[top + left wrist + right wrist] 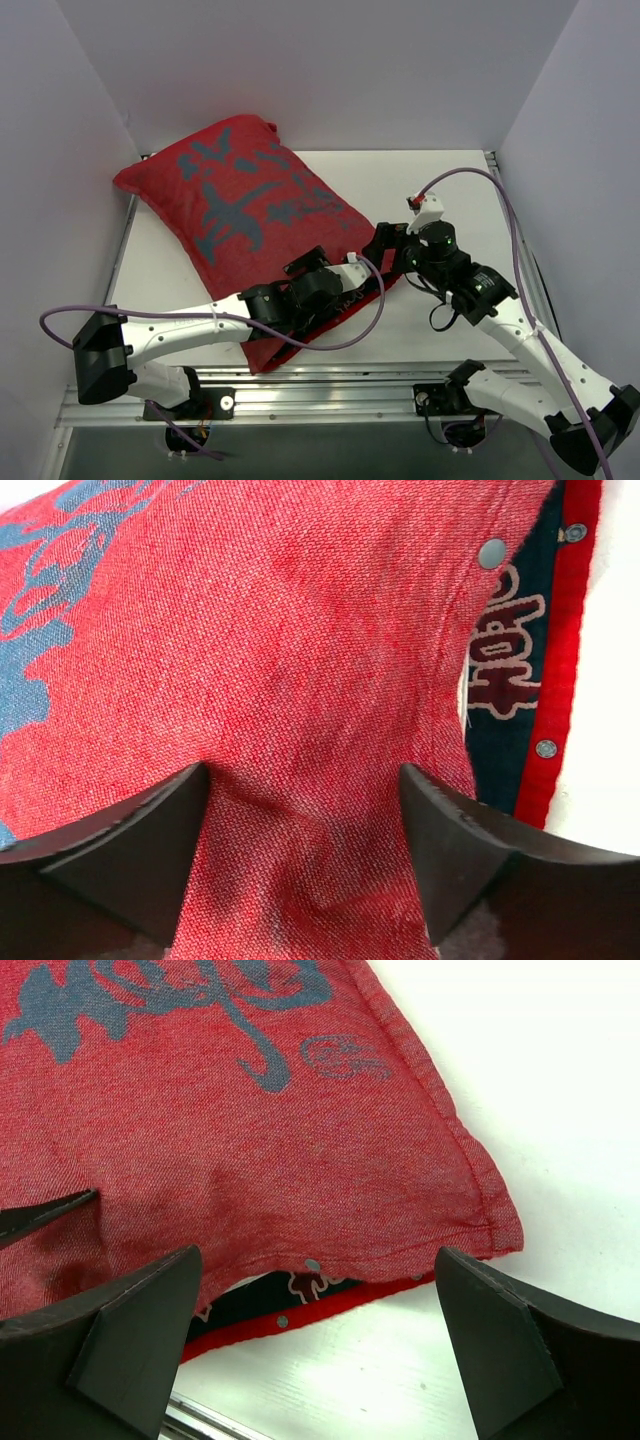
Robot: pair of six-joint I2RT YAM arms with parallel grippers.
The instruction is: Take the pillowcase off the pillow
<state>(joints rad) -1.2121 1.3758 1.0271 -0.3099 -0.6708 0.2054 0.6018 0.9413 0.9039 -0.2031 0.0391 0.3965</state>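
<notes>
In the grasping step, the pillowcase's (240, 205) open end is straddled by the left gripper (305, 780) and right gripper (315, 1260), both spread and seemingly pinching nothing; its edge must be gripped next.

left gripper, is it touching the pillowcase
Touching. The left wrist view shows the left gripper open, both fingertips pressed into the pillowcase, which creases between them.

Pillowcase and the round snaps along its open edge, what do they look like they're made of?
Pillowcase: woven cloth, matte, likely cotton or a linen-like blend; the thread grain shows clearly up close. Snaps: small grey discs with a dull sheen, metal or plastic, can't tell which.
</notes>
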